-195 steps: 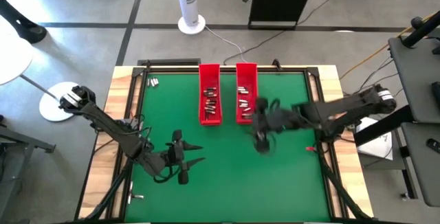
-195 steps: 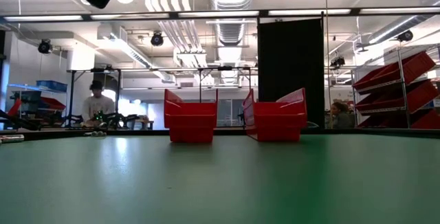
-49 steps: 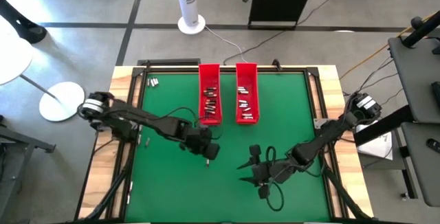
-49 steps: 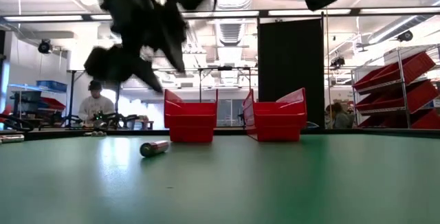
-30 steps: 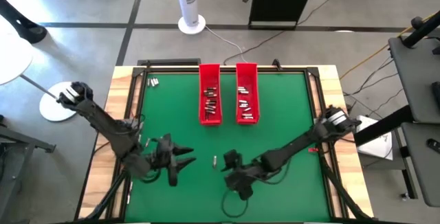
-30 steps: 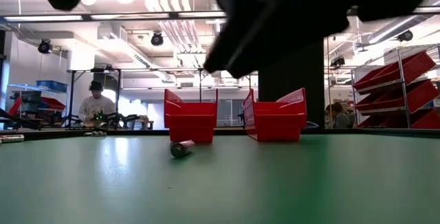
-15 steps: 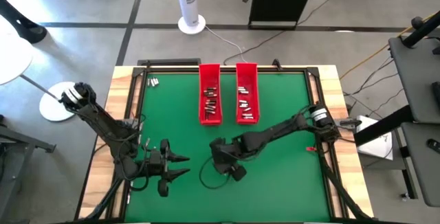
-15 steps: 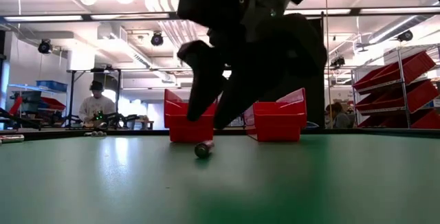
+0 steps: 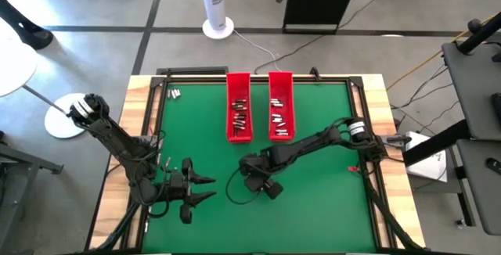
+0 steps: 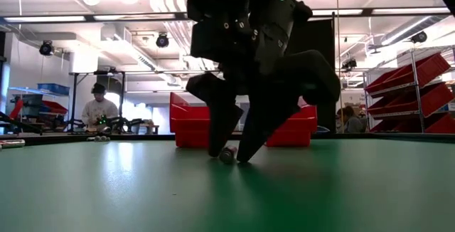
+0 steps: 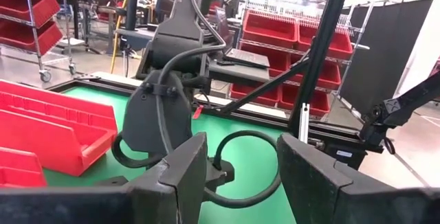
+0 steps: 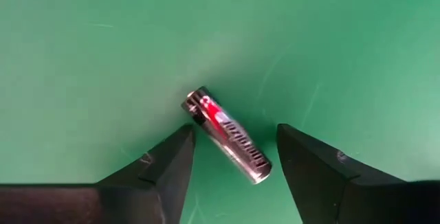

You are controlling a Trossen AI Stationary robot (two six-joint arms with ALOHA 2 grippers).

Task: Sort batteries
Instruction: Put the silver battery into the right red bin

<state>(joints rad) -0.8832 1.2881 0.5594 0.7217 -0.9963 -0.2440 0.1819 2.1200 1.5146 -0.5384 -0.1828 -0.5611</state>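
One battery point(image 12: 225, 135), silvery with a red and black label, lies on its side on the green mat. My right gripper point(image 12: 234, 165) is open and points down over it, one finger on either side. The low view shows the fingertips point(image 10: 215, 149) down at the mat around the battery point(image 10: 227, 154). In the high view my right gripper point(image 9: 252, 173) hides it. More batteries point(image 9: 239, 116) lie in the two red trays. My left gripper point(image 9: 205, 190) waits open near the mat's near-left part.
Two long red trays point(image 9: 229, 98) point(image 9: 291, 98) stand side by side at the mat's far middle. A few loose batteries point(image 9: 174, 93) lie at the far-left corner. A raised black frame point(image 9: 156, 130) borders the mat. My right arm's cable point(image 9: 233, 192) loops beside the gripper.
My right gripper has moved to the left and come down until its open fingers straddle the battery. The battery has rolled along the mat toward the table's right. My left gripper drew back a little toward the near edge, then kept still.
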